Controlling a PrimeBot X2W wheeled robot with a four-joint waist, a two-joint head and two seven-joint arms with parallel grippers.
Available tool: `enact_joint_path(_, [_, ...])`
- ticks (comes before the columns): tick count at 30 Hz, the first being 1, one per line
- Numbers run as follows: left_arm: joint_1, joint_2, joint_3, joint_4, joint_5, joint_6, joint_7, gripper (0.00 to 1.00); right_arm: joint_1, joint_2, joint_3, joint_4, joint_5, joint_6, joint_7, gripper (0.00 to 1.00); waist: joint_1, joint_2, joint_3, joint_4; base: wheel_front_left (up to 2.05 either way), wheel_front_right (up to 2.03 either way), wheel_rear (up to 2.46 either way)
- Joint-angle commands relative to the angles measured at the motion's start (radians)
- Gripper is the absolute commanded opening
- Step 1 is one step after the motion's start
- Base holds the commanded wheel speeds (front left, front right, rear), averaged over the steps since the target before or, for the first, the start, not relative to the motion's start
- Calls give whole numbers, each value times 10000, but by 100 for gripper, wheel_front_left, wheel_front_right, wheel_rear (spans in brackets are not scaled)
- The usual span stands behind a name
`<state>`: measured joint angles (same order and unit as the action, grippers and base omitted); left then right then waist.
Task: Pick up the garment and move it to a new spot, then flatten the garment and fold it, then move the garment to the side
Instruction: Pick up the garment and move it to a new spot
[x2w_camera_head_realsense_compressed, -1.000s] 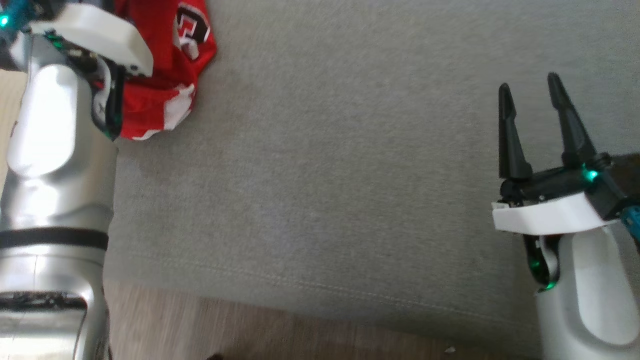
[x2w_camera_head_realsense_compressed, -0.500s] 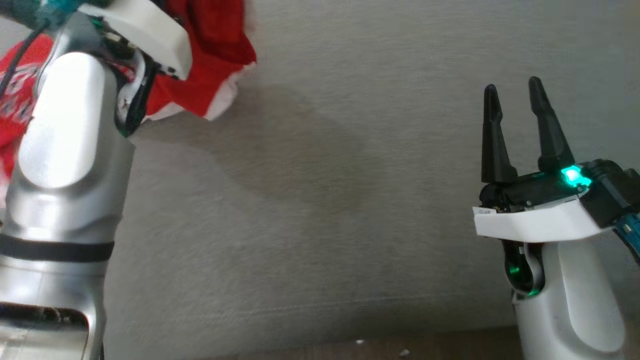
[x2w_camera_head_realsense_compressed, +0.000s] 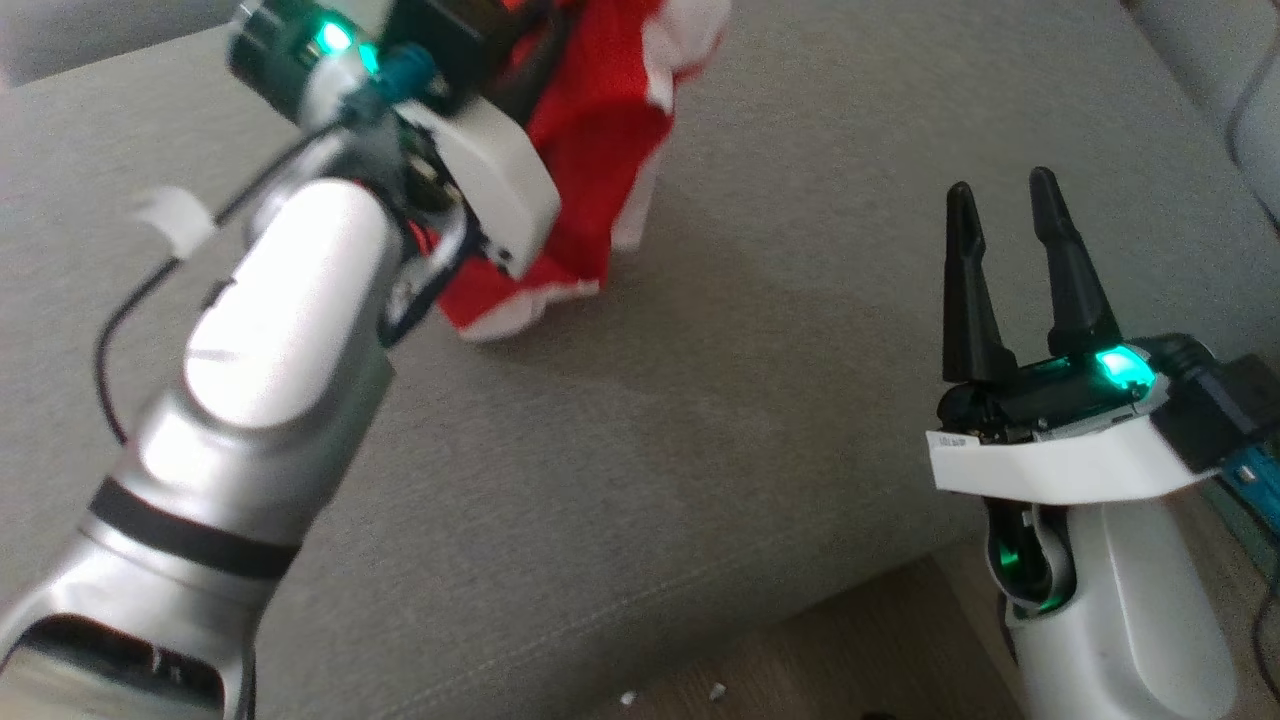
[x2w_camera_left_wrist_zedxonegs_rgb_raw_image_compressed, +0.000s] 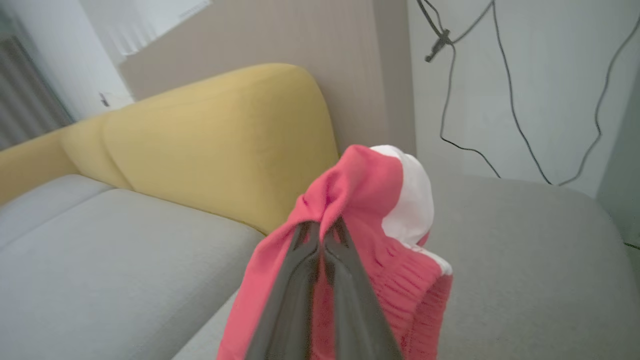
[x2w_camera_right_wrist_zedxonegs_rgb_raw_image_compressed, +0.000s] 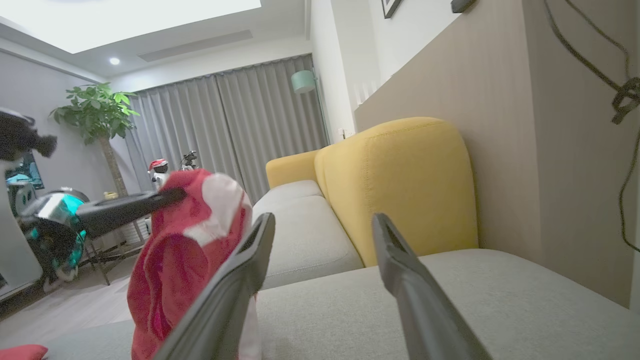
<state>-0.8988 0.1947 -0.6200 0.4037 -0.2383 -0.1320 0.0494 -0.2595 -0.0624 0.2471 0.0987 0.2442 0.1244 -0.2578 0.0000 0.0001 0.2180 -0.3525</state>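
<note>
Lifted since the earlier frames, one red and white knitted garment (x2w_camera_head_realsense_compressed: 600, 150) now hangs over the grey fabric sofa seat (x2w_camera_head_realsense_compressed: 750, 400), whose front edge meets the wooden floor (x2w_camera_head_realsense_compressed: 850, 655). Much free seat lies between it and the right gripper (x2w_camera_head_realsense_compressed: 1001, 183). In the left wrist view, the left gripper (x2w_camera_left_wrist_zedxonegs_rgb_raw_image_compressed: 322, 235) is pinched closed on a garment fold. In the right wrist view, the two right fingers stand apart, holding nothing.

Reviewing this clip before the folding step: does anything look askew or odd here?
Only the held red garment: it hangs bunched in a crumpled wad from the shut left claw over the grey cushion, nowhere near flat. The open right claw holds nothing. Nothing looks damaged.
</note>
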Motion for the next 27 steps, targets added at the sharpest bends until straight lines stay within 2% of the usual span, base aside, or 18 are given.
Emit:
enact_joint_path(1, [-108,393,98,-54,-79,16,80,0,-158,121,292,-437,124,63,-40,100,0,-1,365,-444,0,0,0])
enact_joint_path(9, [347,627,-797,2226,209,32,-405,0,-441,121,630,-545,314,63,-40,100,0,-1,1398,-578,0,0,0])
enact_joint_path(12, [282,496,-833,2946,327,266,-1001,0,-517,121,696,-525,273,63,-40,100,0,-1,1488,-354,0,0,0])
enact_joint_path(13, [289,406,-827,3133,330,358,-1241,33,-517,121,695,-495,256,63,-40,100,0,-1,1439,-238,0,0,0])
enact_joint_path(14, [289,406,-827,3133,330,358,-1241,33,-517,121,695,-495,256,63,-40,100,0,-1,1439,-238,0,0,0])
enact_joint_path(15, [330,282,-814,3325,281,410,-1428,100,-505,121,705,-437,208,63,-40,100,0,-1,1363,-113,0,0,0])
enact_joint_path(22, [818,-406,-571,3924,-62,983,-2790,100,-278,121,532,31,-117,63,-40,100,0,-1,541,1000,0,0,0])
enact_joint_path(27, [1874,-779,48,3364,-721,1418,-3086,100,73,121,263,339,-427,63,-40,100,0,-1,-109,2073,0,0,0])
